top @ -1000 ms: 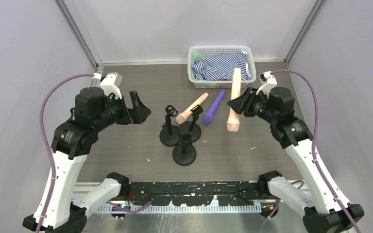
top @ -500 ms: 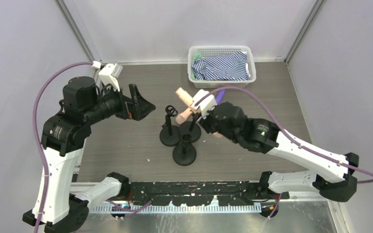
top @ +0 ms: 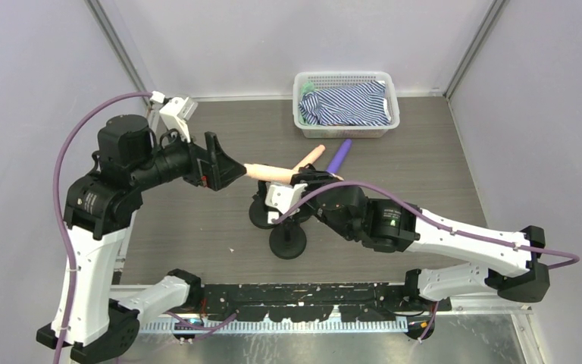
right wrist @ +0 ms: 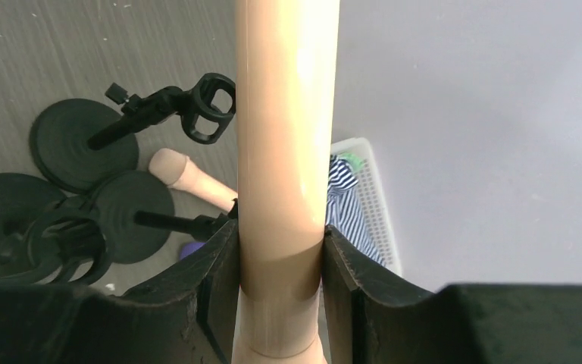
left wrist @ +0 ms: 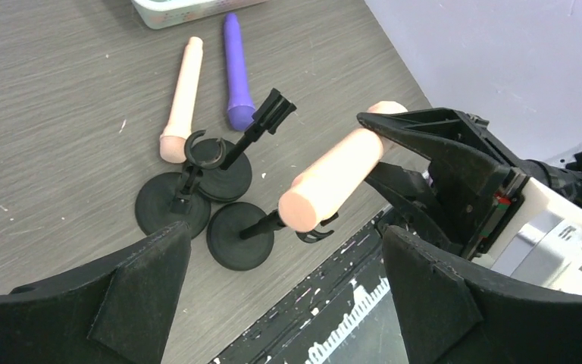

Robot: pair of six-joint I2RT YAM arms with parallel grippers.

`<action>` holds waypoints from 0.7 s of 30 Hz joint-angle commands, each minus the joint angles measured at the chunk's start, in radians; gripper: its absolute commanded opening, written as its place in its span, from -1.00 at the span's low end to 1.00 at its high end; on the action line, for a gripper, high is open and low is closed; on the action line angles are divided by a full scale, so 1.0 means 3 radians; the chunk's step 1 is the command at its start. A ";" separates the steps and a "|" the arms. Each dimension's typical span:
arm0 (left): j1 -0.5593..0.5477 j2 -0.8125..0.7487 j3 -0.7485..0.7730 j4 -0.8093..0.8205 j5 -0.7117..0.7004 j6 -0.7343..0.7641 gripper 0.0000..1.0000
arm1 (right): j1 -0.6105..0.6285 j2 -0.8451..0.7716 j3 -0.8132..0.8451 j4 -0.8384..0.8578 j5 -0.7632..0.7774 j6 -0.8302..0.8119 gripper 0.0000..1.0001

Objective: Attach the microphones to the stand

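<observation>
Grey wood-grain desk point(top: 197, 227), pale walls point(top: 273, 38) (basket point(top: 345, 75) at rear): my right end effector point(right wrist: 279, 265) clenched on peach microphone point(right wrist: 284, 114); my left end effector point(left wrist: 288, 292) released.

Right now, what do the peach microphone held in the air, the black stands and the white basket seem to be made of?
Held peach microphone: probably smooth plastic or rubber, slightly glossy; a soft highlight runs along it.
Black stands: matte finish, bases likely metal or hard plastic; the look leaves that open.
White basket: plastic, judging by its moulded lattice walls.
</observation>
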State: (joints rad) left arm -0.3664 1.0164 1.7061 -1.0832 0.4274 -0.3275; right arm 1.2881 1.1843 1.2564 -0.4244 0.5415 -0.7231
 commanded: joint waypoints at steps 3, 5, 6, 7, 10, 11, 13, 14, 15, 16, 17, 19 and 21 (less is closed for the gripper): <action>0.0004 0.0141 0.0181 -0.0067 0.0307 0.0141 0.87 | 0.0020 -0.0112 -0.0244 0.0687 -0.0006 -0.1041 -0.98; 0.0002 0.0182 0.0181 -0.0091 0.0385 0.0151 0.81 | 0.0022 -0.0098 -0.0227 0.0670 -0.0023 -0.1141 -0.98; 0.0000 0.0190 0.0162 -0.0073 0.0447 0.0146 0.79 | 0.0020 -0.0089 -0.0229 0.0672 -0.0029 -0.1214 -0.98; -0.0001 0.0191 0.0136 -0.0047 0.0512 0.0141 0.76 | 0.0022 -0.0085 -0.0237 0.0699 -0.0035 -0.1285 -0.98; -0.0017 0.0195 0.0056 0.0005 0.0610 0.0170 0.71 | 0.0021 -0.0093 -0.0278 0.0829 -0.0125 -0.1507 -0.98; -0.0032 0.0196 0.0040 0.0006 0.0611 0.0186 0.70 | 0.0023 -0.0096 -0.0285 0.0873 -0.0180 -0.1570 -0.98; -0.0057 0.0196 0.0009 0.0006 0.0617 0.0217 0.69 | 0.0018 -0.0084 -0.0287 0.0961 -0.0301 -0.1681 -0.98; -0.0068 0.0194 -0.0002 0.0012 0.0631 0.0229 0.68 | 0.0022 -0.0068 -0.0277 0.0996 -0.0376 -0.1747 -0.98; -0.0076 0.0191 -0.0019 0.0023 0.0644 0.0243 0.67 | 0.0025 -0.0043 -0.0266 0.1039 -0.0418 -0.1795 -0.98; -0.0084 0.0189 -0.0027 0.0025 0.0656 0.0261 0.66 | 0.0022 -0.0012 -0.0247 0.1062 -0.0450 -0.1852 -0.98; -0.0091 0.0186 -0.0039 0.0026 0.0663 0.0276 0.64 | 0.0025 0.0022 -0.0228 0.1079 -0.0484 -0.1912 -0.98; -0.0100 0.0182 -0.0067 0.0022 0.0670 0.0300 0.61 | 0.0020 0.0091 -0.0195 0.1149 -0.0552 -0.2017 -0.98; -0.0103 0.0174 -0.0103 0.0014 0.0673 0.0330 0.59 | 0.0019 0.0158 -0.0164 0.1244 -0.0630 -0.2096 -0.98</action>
State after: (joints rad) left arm -0.3916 1.0840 1.6897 -1.0962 0.5858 -0.2665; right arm 1.2884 1.2015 1.1671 -0.1257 0.4236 -1.1507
